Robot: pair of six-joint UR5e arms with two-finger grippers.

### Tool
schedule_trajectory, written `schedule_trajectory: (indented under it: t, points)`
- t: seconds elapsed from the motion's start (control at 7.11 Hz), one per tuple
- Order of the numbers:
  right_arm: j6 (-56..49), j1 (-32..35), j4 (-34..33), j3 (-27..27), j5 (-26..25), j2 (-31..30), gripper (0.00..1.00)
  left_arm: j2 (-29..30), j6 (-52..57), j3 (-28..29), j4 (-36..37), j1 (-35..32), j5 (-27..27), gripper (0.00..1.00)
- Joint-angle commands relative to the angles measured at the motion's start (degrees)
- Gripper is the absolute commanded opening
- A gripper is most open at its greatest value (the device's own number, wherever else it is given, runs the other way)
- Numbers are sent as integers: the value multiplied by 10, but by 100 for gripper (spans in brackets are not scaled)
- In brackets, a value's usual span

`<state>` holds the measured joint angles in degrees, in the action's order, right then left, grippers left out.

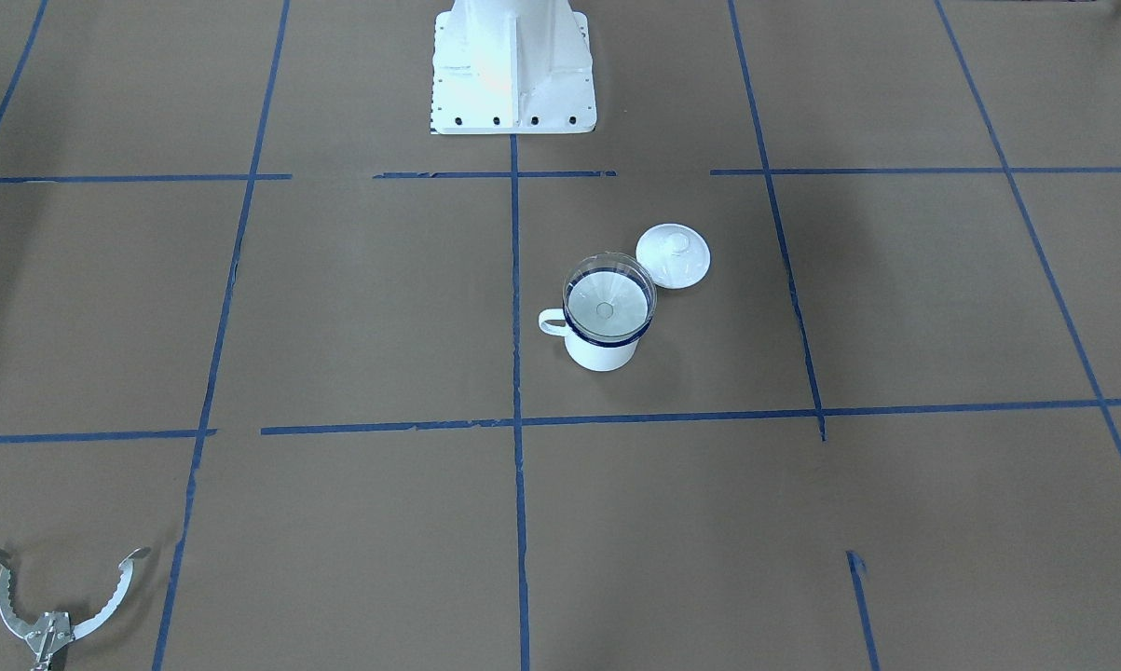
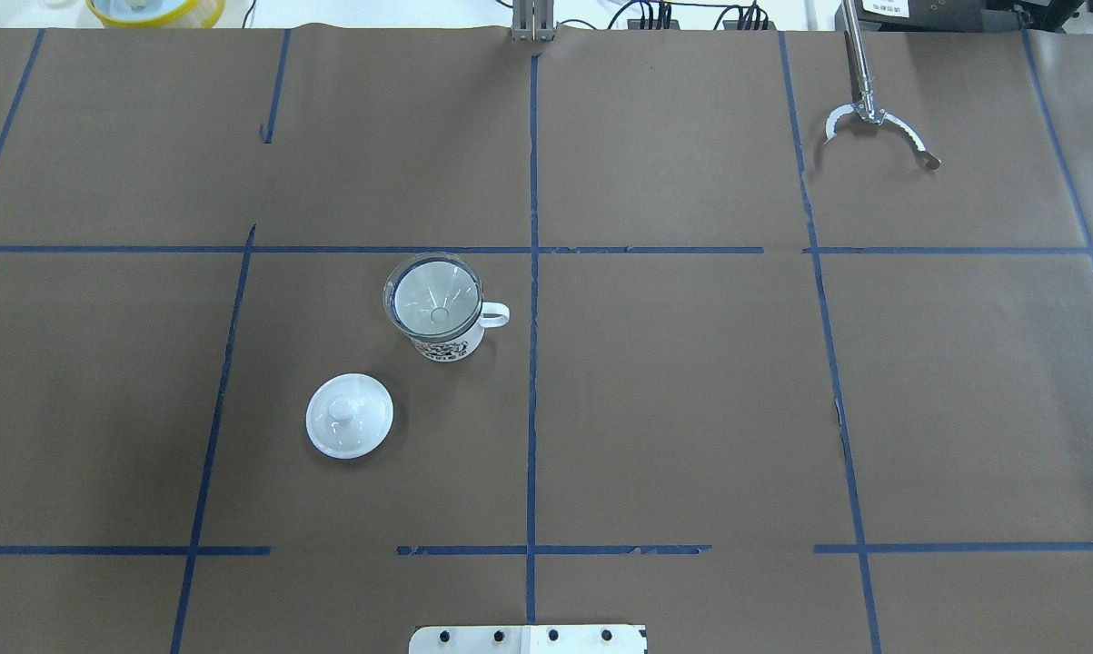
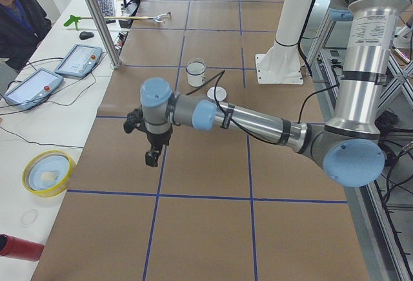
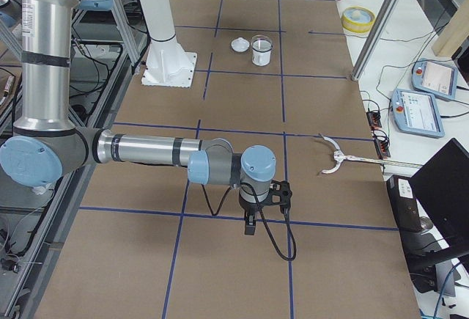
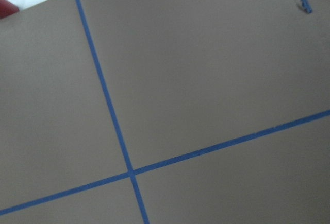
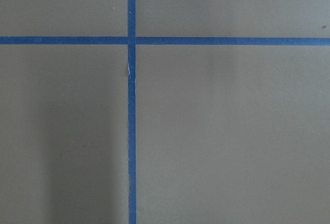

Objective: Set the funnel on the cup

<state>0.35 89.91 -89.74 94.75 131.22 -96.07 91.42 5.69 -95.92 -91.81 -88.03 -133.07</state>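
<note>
Front view: the funnel [image 1: 608,303] sits upright in the mouth of the cup [image 1: 600,352], cone upward, its rim above the cup's blue rim. The lid [image 1: 673,254] lies flat on the table [image 1: 355,317], just beside the cup on the side toward the robot's base.

Overhead view: the seating is the same. The cup's handle points to this view's right. The lid lies near the cup, not touching it.

Left side view: the left arm [image 3: 251,121] reaches out high over the table, forearm nearly level and wrist bent, so that the left gripper [image 3: 151,158] points straight down. The cup and funnel stand well apart from it, farther along the table. Whether the fingers are spread or pressed together cannot be told (too small and dark here).

Right side view: the right arm [image 4: 146,149] takes the same pose, with the right gripper [image 4: 250,225] pointing down near a tape line. The cup is far off, near the base. The finger state cannot be told here either.

Wrist views: both show brown table cover with crossing blue tape [image 6: 131,40].
</note>
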Motion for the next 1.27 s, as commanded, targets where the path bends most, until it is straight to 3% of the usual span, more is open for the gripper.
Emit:
schedule_trajectory:
  t: [0.0,0.28,1.13]
  points:
    - [0,0,0,0,0,0,100,-39,7,41,-13,-23,-10,100]
    - [0,0,0,0,0,0,100,-14,6,29,85,-41,-11,100]
    - [0,0,0,0,0,0,100,-18,6,34,68,-43,-9,100]
